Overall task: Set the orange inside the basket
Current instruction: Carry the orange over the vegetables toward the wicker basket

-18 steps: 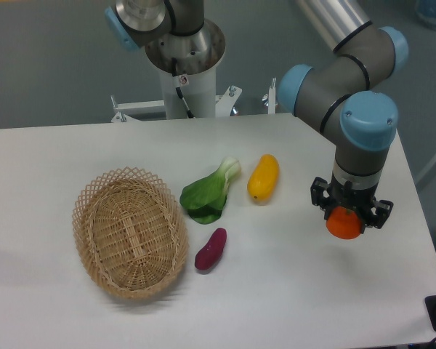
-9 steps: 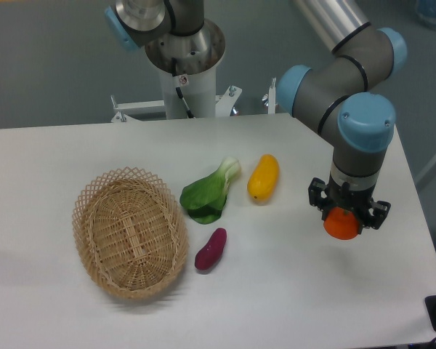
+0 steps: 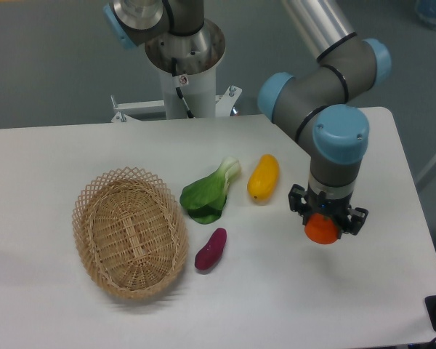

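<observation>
Orange [image 3: 322, 230] is sitting between the jaws of the gripper [image 3: 325, 225], which is clamped on it from both sides; only the lower part of the fruit is showing beneath the black fingers, so the hold appears to be taken around its widest girth, a sensible choice for a smooth ball that would slip from a shallow pinch. The fixed camera is showing the fruit hanging clear of the table [image 3: 51, 153], over its right half and well apart from the basket [image 3: 129, 233], which is lying at the left with its open mouth upward. The arm is pointing the tool straight down, which is keeping the load under the wrist and should let the fruit drop plainly once it is let go. Between gripper and basket three other items are lying: a yellow fruit [image 3: 263, 177] just beside the arm's left flank, a leafy green [image 3: 208, 193] near the middle, and a purple vegetable [image 3: 211, 249] just beside the basket's right rim. In my judgement the carry is under way but the placing is not yet done; the path leftward is crossing above these items, so the present height is needed for clearance. The chief risk is releasing short of the rim, or the round fruit rolling on the woven floor.
</observation>
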{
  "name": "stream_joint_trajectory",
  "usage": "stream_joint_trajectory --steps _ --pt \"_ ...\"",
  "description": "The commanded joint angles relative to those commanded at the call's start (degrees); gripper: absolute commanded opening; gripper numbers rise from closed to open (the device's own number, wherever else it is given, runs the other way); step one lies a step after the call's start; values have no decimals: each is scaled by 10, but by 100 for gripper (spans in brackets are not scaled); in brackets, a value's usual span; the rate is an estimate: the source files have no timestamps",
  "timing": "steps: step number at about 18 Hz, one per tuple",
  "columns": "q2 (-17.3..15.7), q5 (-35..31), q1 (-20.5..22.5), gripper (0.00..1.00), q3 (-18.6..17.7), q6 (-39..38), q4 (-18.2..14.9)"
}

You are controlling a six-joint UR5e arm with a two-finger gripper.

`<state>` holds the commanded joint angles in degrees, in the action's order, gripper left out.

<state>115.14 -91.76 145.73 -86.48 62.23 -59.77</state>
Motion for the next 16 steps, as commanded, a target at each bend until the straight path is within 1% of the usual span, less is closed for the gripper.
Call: stream_joint_trajectory --steps 1,4,5,7,10,12,16 --pt "-6 1 -9 65 -7 -15 1" --pt "-9 1 -44 65 -10 -53 4" --pt "-10 1 -55 65 -11 -63 10" --pt "-26 2 -88 65 -25 -104 27" --pt "-32 1 -121 65 -34 -146 45" --pt "-35 3 -141 65 -34 -149 47" --pt "-48 2 -184 65 -56 -164 47"
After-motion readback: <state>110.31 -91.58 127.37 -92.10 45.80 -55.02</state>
